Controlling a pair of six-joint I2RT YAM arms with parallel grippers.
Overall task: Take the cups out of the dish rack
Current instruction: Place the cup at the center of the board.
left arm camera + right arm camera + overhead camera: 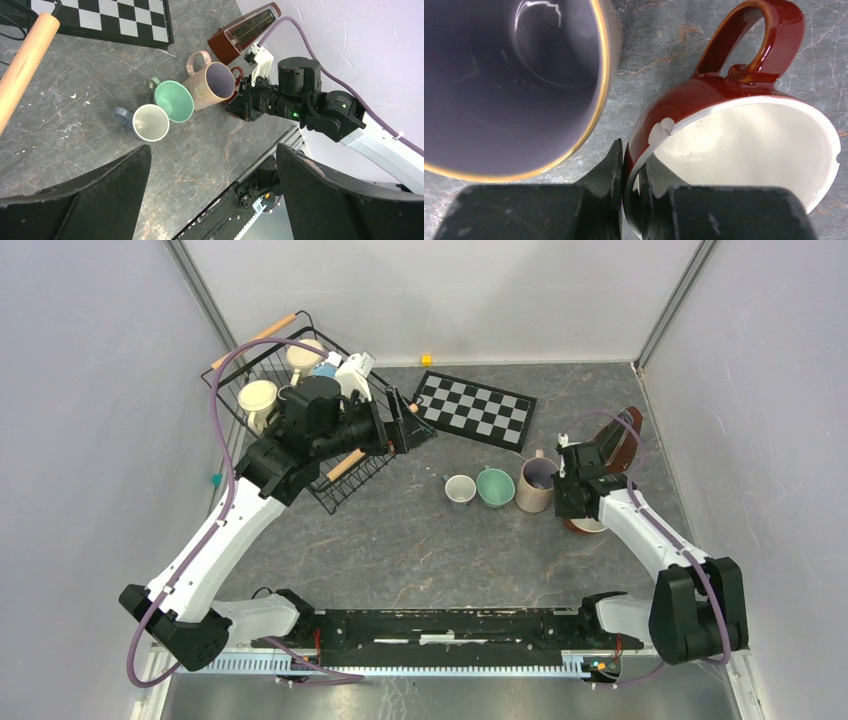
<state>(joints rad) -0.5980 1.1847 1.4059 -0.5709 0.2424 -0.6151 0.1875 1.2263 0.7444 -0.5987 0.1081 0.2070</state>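
Cups sit in two places. The dish rack (pixel 345 488), a black wire basket with wooden rod handles at the far left of the table (pixel 420 560), holds a cream cup (pixel 258 396), a second cream cup (pixel 304 354) and a blue-and-white cup (pixel 325 368) that the left arm partly hides. Three more stand in a row on the table, near the checkered board (pixel 473 410): a blue-grey cup (pixel 147 122) with a pale inside, a teal cup (pixel 175 100) and a beige-pink cup (pixel 212 85) with a purple inside, all empty. The left gripper (pixel 212 147) is over the rack's near side with its jaws spread wide and nothing between them. The right gripper (pixel 631 165) has its jaws narrow, pinching the rim of a red-brown mug (pixel 744 150) with a white, empty inside and a chipped rim, just beside the beige-pink cup. The scale on the brown metronome (pixel 245 32) behind them is too small to read.
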